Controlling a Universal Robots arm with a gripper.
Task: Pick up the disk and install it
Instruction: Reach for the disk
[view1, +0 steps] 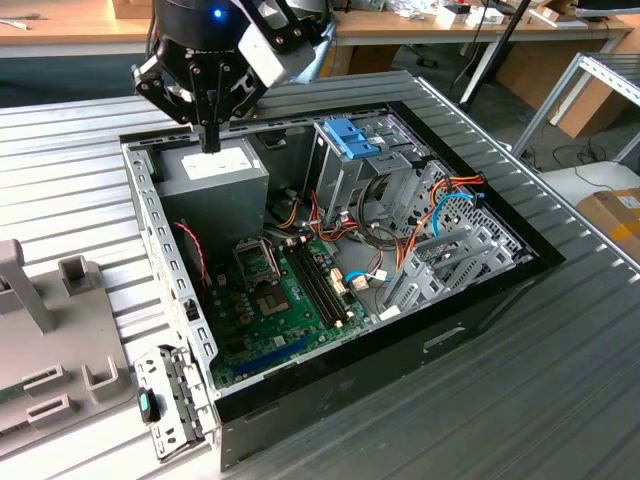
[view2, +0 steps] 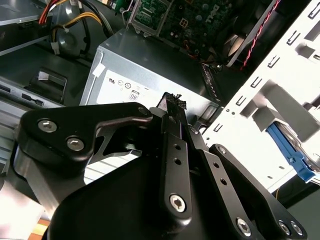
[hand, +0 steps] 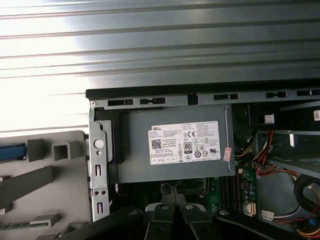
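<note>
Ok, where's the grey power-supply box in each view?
Exterior view: the power-supply box sits in the far corner of the case, toward the exterior view's left, under the gripper.
Second wrist view: the power-supply box lies just behind the gripper.
First wrist view: the power-supply box lies against the case wall, beyond the gripper.
Shared landmark: the gripper, near the box's white label.

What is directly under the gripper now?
In the second wrist view, the grey power-supply box with its white label lies under the gripper, which covers part of that label. Whether they touch cannot be told.
</note>
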